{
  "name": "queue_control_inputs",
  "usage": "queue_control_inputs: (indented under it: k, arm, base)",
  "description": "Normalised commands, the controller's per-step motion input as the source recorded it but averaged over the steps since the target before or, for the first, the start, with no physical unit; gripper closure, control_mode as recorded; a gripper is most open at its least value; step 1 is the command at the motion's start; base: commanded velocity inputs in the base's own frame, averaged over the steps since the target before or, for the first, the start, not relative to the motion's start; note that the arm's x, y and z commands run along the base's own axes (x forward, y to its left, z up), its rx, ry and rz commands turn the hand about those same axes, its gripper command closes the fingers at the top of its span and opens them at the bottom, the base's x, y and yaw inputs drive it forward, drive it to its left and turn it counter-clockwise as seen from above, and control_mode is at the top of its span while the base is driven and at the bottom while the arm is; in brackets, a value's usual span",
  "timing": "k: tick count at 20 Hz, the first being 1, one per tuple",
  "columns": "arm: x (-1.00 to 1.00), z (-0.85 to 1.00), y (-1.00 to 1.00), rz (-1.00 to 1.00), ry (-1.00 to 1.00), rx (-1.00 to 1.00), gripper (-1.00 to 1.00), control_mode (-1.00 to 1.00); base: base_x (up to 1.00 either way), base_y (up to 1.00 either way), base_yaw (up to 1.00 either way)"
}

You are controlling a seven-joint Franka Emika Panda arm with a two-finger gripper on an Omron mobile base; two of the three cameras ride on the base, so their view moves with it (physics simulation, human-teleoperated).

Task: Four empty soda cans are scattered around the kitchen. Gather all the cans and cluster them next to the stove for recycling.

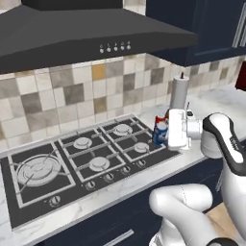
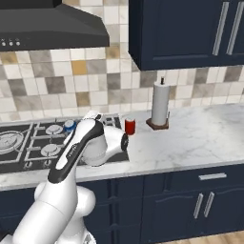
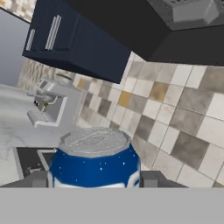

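My gripper point(image 1: 166, 134) is closed on the blue soda can point(image 3: 94, 162), with one finger on each side of it. In the hand view the can sits upright between my fingers point(image 3: 151, 179), and its silver top is closed. I hold it at the right edge of the stove point(image 1: 72, 166), just at the near right burner. I cannot tell if the can touches the surface or is a little above it.

A red soda can point(image 2: 129, 126) stands upright on the white marble counter point(image 2: 200, 136), just to the right of the stove and behind my hand. To the right of this can, near the wall, stands the tall white paper towel roll point(image 2: 160, 105) on its dark base.

The stove is black, with five round burners, light grey grates and a row of knobs along the front. Above it hangs the dark range hood point(image 1: 86, 36). The wall behind is covered with beige and grey mosaic tiles point(image 2: 95, 83). Navy cabinets point(image 2: 190, 31) hang to the right of the hood, and more navy cabinets are under the counter.
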Motion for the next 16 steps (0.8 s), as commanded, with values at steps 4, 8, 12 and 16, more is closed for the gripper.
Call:
queue_control_inputs:
  k: [4, 8, 12, 16]
  arm:
    - [0.0, 0.0, 0.0, 0.0, 0.0, 0.0, 1.0, 1.0]
    - [0.0, 0.0, 0.0, 0.0, 0.0, 0.0, 1.0, 1.0]
    - [0.0, 0.0, 0.0, 0.0, 0.0, 0.0, 1.0, 1.0]
    - [0.0, 0.0, 0.0, 0.0, 0.0, 0.0, 1.0, 1.0]
  base:
    - [0.0, -0.77, 0.03]
    - [0.0, -0.72, 0.03]
    - [0.01, -0.66, 0.04]
    - [0.05, -0.47, 0.06]
